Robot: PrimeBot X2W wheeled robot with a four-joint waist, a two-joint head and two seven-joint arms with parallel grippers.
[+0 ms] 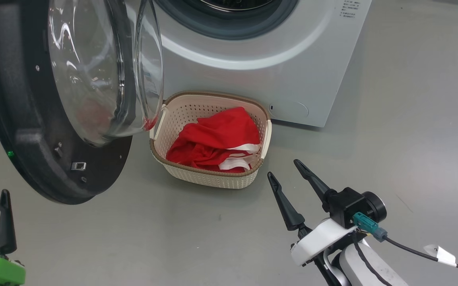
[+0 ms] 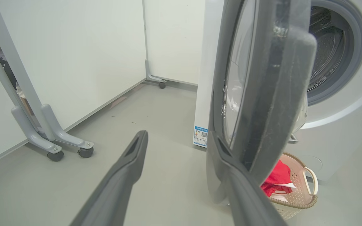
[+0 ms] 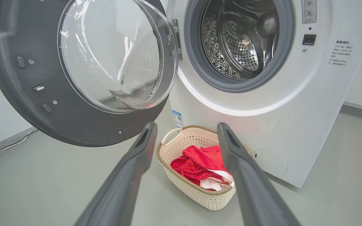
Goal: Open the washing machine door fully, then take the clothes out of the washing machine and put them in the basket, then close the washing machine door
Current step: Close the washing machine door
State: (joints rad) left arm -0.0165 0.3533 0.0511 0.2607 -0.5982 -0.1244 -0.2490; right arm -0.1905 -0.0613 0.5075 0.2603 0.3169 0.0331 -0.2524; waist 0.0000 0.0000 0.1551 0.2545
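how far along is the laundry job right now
Done: the washing machine door stands open, the clothes lie in the basket, and the drum looks empty. In hand: nothing; the left gripper and right gripper are open and empty. Left: closing the door.

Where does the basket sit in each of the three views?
Head view: basket at centre, before the washing machine.
Left wrist view: basket lower right, partly behind the washing machine door.
Right wrist view: basket at lower centre.
Shared landmark: the red clothes inside it.
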